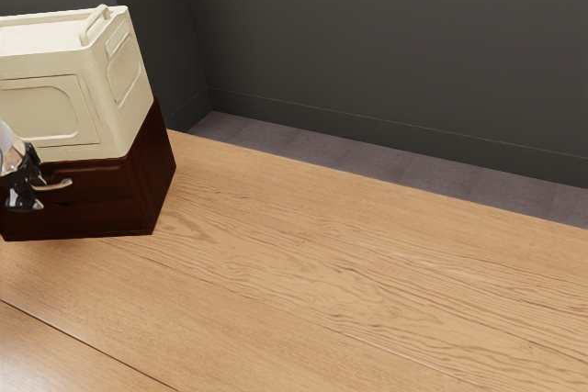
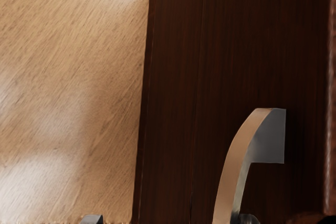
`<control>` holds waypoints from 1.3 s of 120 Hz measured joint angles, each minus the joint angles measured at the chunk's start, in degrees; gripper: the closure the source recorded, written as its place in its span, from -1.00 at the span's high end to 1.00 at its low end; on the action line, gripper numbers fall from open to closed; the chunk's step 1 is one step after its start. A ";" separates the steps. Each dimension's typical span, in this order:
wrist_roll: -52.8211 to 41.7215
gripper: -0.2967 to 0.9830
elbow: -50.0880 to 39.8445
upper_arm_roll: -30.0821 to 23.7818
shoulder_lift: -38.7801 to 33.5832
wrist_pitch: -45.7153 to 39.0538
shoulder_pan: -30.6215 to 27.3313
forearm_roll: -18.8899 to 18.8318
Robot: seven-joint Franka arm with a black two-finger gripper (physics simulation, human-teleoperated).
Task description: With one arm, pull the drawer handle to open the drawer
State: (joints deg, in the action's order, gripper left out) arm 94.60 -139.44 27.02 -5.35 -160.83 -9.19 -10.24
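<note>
As you check the exterior view, note that its left edge cuts off the arm [image 1: 6, 146], cream case [image 1: 48, 117] and dark cabinet [image 1: 115, 204]. Your hand [image 1: 39, 194] stands wide at the cabinet's drawer handle [image 1: 62, 184]. The wood surface [image 1: 322, 263] extends rightward to a far edge before grey floor [image 1: 358, 161] and dark wall [image 1: 395, 43].

In the wrist view, the lower edge truncates your handle.
</note>
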 joint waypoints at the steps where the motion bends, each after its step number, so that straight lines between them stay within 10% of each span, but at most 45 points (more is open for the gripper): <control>1: 0.00 -0.14 -0.03 -0.02 -0.05 0.00 0.01 0.01; 47: 0.18 -0.57 -2.88 -0.13 -5.15 3.73 0.16 0.00; 156: -0.05 -0.68 -12.31 1.36 -16.60 9.01 -0.61 -0.16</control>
State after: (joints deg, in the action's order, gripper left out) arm 94.55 -151.75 28.38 -21.95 -151.82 -9.80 -10.41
